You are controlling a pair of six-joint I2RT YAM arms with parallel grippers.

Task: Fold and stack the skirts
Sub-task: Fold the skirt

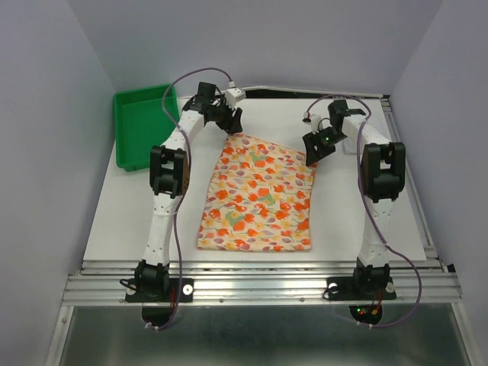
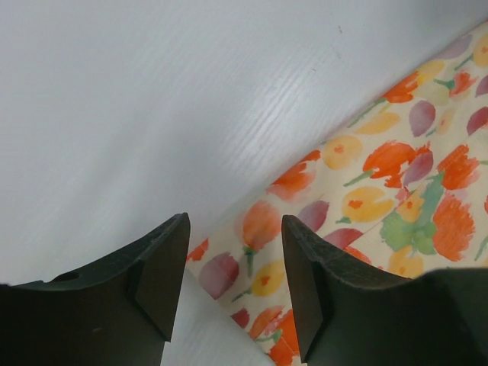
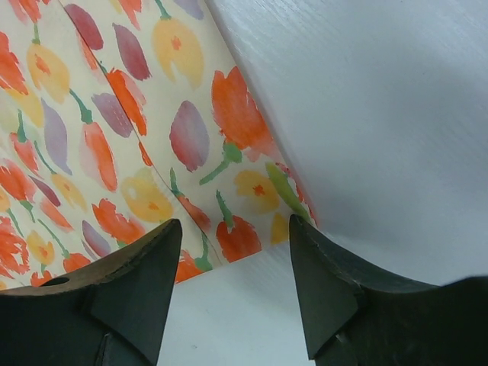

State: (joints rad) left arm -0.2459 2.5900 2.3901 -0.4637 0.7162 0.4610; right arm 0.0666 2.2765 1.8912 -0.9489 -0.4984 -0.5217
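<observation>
The white tabletop [image 1: 114, 221] is largely taken up at its middle by the floral-print skirt [image 1: 259, 194], which is spread flat, cream with orange, red and yellow flowers, its far edge slanted down toward the right. The green plastic tray [image 1: 141, 126] is set well apart from the skirt, beyond its far left corner. The left tool [image 1: 229, 122] is held just above the skirt's far left corner; in its wrist view the jaws are seen parted, with nothing gripped and the skirt's edge showing between the fingers [image 2: 164, 282]. The right tool [image 1: 313, 149] is poised at the skirt's far right corner, jaws likewise spread, nothing clasped, the printed corner visible between them.
</observation>
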